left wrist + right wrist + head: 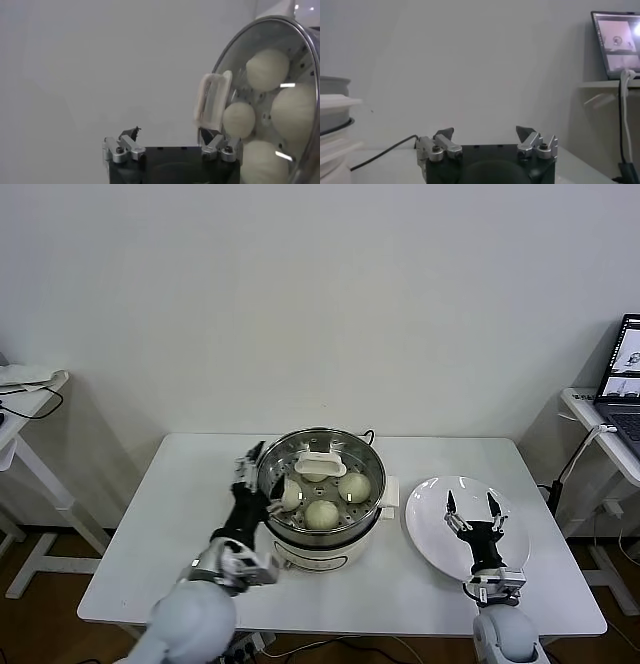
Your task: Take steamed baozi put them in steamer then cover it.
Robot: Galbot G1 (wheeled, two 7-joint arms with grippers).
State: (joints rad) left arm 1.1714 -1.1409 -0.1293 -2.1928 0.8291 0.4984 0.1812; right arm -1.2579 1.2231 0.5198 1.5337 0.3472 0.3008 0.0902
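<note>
The steamer (322, 546) stands mid-table, shiny steel on a cream base. The clear glass cover (340, 446) with its cream handle (320, 462) lies on top of it. Several cream-white baozi (321, 513) show inside through the glass. My left gripper (250, 466) is open and empty, close beside the steamer's left rim. In the left wrist view the left gripper (169, 132) is spread wide, with the cover's handle (212, 100) and the baozi (267, 69) just beyond one finger. My right gripper (471, 504) is open and empty above the white plate (430, 529).
The steamer's side (332, 130) and its black cable (380, 152) show in the right wrist view. Side tables stand left (30, 384) and right, the right one with a laptop (625, 374). The table's front edge (340, 616) is near both arms.
</note>
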